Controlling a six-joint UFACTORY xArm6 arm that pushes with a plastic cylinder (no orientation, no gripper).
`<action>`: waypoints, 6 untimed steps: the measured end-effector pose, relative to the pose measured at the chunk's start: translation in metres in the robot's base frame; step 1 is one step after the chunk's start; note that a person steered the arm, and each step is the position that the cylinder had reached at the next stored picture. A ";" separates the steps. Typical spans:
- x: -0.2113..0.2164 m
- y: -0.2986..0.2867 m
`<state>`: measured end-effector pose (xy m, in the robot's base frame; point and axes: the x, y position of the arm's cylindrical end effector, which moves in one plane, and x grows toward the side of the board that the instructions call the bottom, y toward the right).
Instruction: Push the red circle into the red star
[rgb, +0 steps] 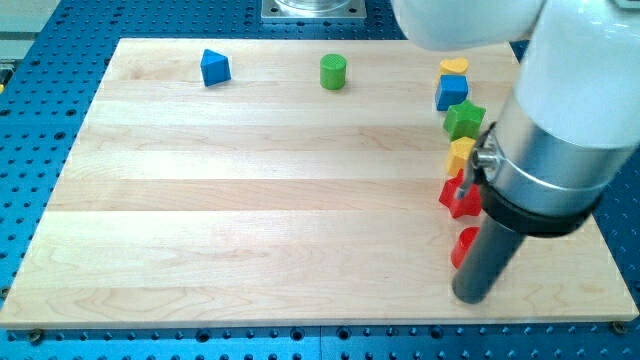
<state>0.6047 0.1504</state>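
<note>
Wooden board (250, 200) on a blue perforated bench (40, 100). The arm (570, 130) comes in from the view's upper right, a white and silver body ending in a dark rod.

My tip (472, 297) rests on the board near its lower right corner. No jaws here, so nothing opens or shuts; the rod grips nothing and only presses sideways.

Red circle (464, 246): a small red round block, mostly hidden behind the rod. Only its left edge shows, so the round shape is hard to confirm. It sits just at the rod's left side, apparently touching, a little above the tip.

Red star (459, 197): bright red, pointed outline, partly covered by the arm on its right. It lies just above the red circle with a narrow strip of wood between them.

A column runs upward from the star: yellow block (461, 154), shape unclear, then green star (464, 119), blue block (451, 93), yellow block at the top edge (454, 66).

Far off near the top edge: green cylinder (333, 72) and blue triangular block (214, 68).
</note>
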 end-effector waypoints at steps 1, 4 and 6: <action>0.005 0.029; -0.011 0.004; -0.033 0.004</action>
